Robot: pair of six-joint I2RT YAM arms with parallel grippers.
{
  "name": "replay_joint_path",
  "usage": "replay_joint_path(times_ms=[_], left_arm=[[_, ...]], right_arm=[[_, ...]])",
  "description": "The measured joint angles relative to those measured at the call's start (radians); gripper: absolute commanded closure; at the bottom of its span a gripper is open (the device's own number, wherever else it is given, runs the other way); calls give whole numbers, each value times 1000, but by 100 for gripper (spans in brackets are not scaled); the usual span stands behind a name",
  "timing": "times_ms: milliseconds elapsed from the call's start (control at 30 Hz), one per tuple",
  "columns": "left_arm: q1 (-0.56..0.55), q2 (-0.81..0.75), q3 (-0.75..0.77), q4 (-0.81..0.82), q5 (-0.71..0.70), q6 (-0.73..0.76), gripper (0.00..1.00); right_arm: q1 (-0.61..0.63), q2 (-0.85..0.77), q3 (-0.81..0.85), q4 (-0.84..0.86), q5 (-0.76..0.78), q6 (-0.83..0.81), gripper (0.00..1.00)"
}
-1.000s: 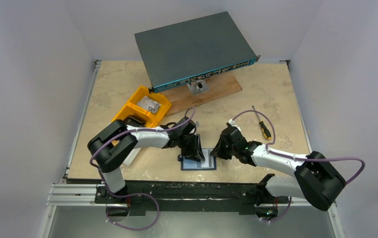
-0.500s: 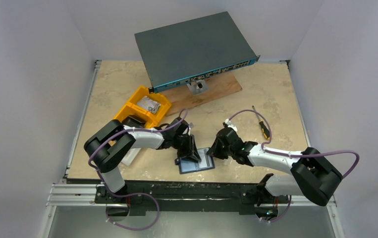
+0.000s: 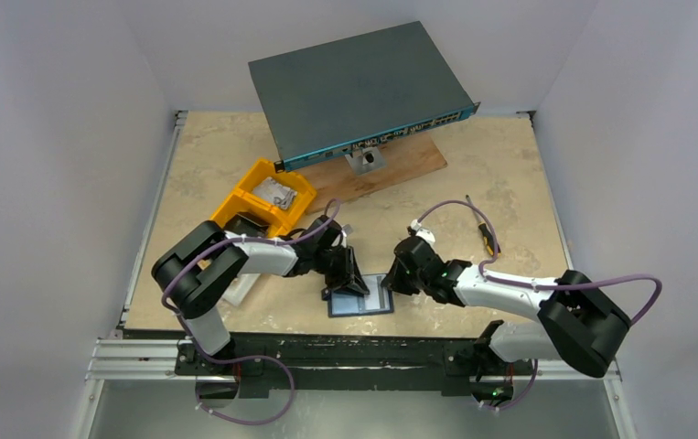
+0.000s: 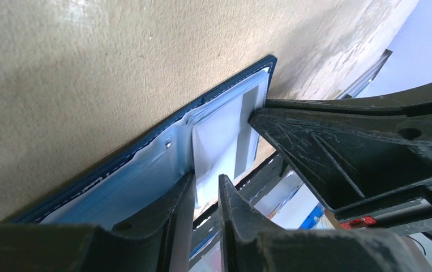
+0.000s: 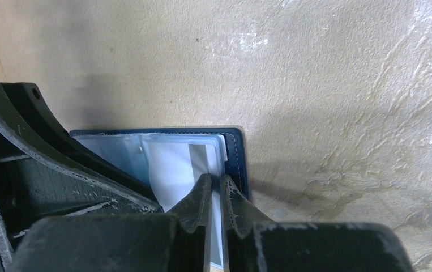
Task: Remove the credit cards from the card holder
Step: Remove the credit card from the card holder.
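The dark navy card holder (image 3: 364, 302) lies open on the table near the front edge, its pale clear sleeves facing up. It also shows in the left wrist view (image 4: 145, 144) and the right wrist view (image 5: 235, 156). A pale blue-grey credit card (image 5: 174, 164) with a grey stripe sits in the top sleeve and also shows in the left wrist view (image 4: 219, 141). My left gripper (image 3: 349, 282) (image 4: 206, 182) is nearly shut, its fingers still parted at the card's left edge. My right gripper (image 3: 393, 278) (image 5: 216, 180) is shut on the card's right edge.
Yellow plastic bins (image 3: 267, 201) stand behind my left arm. A grey network switch (image 3: 359, 87) leans on a wooden board (image 3: 400, 165) at the back. A screwdriver (image 3: 488, 240) lies to the right. The table's front rail (image 3: 327, 343) is just below the holder.
Both grippers and the card holder have shifted a little to the left, and the holder has turned slightly. The left gripper has closed a little further; the right grip looks unchanged.
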Motion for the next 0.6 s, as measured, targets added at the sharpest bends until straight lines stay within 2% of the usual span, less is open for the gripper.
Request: replay_joint_path(times_ms=[400, 467, 600], left_arm=[[14, -28, -27, 44, -3, -13, 88], [14, -28, -34, 55, -3, -16, 87], [14, -27, -43, 79, -2, -25, 78]], right_arm=[[20, 8, 16, -23, 30, 0, 100], [22, 11, 19, -27, 33, 0, 100], [27, 12, 23, -32, 38, 0, 100]])
